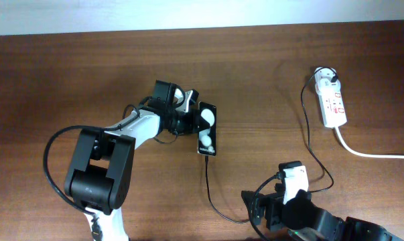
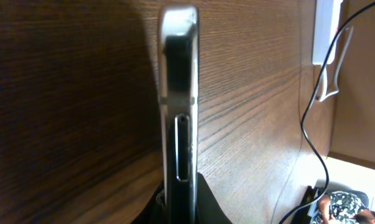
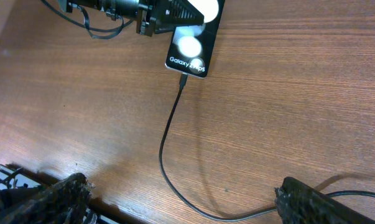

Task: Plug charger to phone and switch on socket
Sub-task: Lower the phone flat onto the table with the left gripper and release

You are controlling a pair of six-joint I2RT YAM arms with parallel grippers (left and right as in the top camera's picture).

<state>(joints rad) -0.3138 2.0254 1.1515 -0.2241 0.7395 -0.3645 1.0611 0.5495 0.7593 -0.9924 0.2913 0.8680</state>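
The left tool (image 1: 190, 119) is clamping the phone (image 1: 208, 128) at the middle of the desk (image 1: 68, 67), charger (image 3: 165, 137) seemingly seated — the right tool (image 3: 182, 196), gaping empty, is facing the phone and its black cable.

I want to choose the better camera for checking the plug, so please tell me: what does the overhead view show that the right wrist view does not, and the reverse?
Only overhead: the socket with its white cord, far to the right of the phone, and the charger rising toward it.
Clear only in right wrist: the connector tip meeting the phone's bottom edge, apparently plugged in, and the white text on its face.
Both: the phone, the black cable leaving it, and the left gripper, its jaws closed on the phone.
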